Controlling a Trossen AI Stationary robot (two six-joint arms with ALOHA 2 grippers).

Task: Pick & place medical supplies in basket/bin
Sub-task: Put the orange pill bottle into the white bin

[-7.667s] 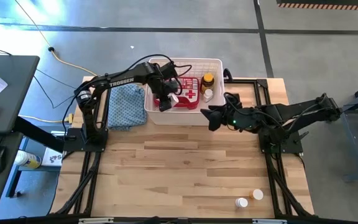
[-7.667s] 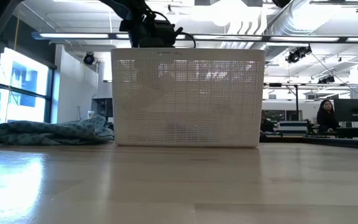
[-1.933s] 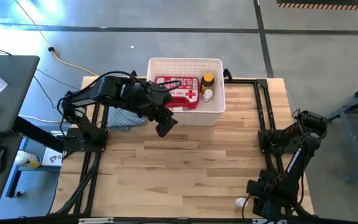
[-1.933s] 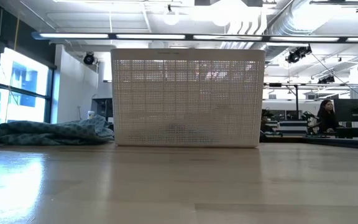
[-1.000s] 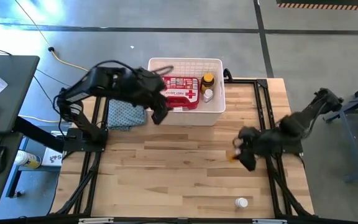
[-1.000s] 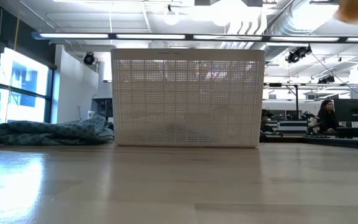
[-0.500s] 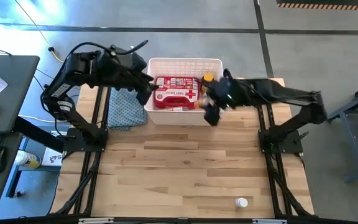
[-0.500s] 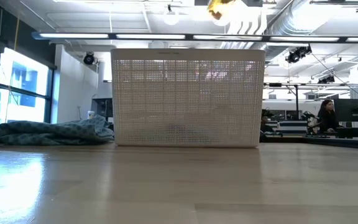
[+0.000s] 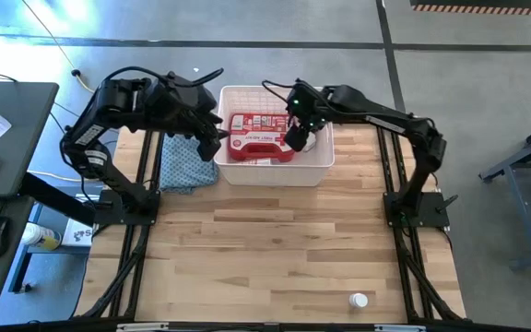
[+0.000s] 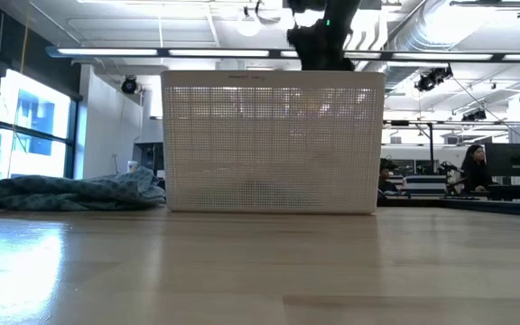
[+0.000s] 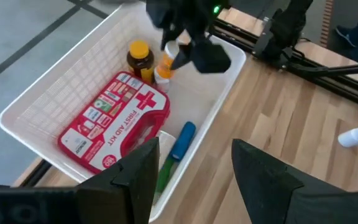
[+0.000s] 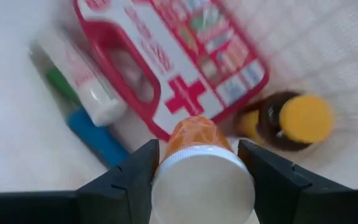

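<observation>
The white slotted basket (image 9: 275, 90) stands at the table's far edge. In it lie the red first-aid case (image 9: 262, 136), an amber yellow-capped bottle (image 11: 140, 58), and blue (image 11: 182, 140), green (image 11: 164, 172) and white (image 12: 82, 84) tubes. My right gripper (image 9: 295, 136) hangs over the basket's right half, shut on an orange pill bottle with a white cap (image 12: 201, 168). My left gripper (image 11: 194, 180) is open, beside the basket's left wall above the blue patterned cloth (image 9: 181, 159). A small white pill bottle (image 9: 359, 300) lies near the table's near right edge. My right gripper pinches the orange pill bottle between its two fingers (image 12: 135, 180), one on each side just below the white cap (image 12: 202, 186). The fingers slant down from above. The bottle is lifted clear over the basket, with its cap toward the wrist and its orange body (image 12: 196, 132) pointing down.
The cloth (image 10: 79, 191) lies bunched left of the basket. The dark frame rails (image 9: 396, 166) run along the table's left and right sides. Bare wood (image 9: 265, 249) spreads between the basket and the table's near edge. A person sits in the room behind (image 10: 473, 171).
My right gripper has carried the orange bottle from the table's right side up and toward the far edge, and now hangs over the basket's right half. My left gripper has drawn back from the basket's near left corner toward the far left, over the cloth.
</observation>
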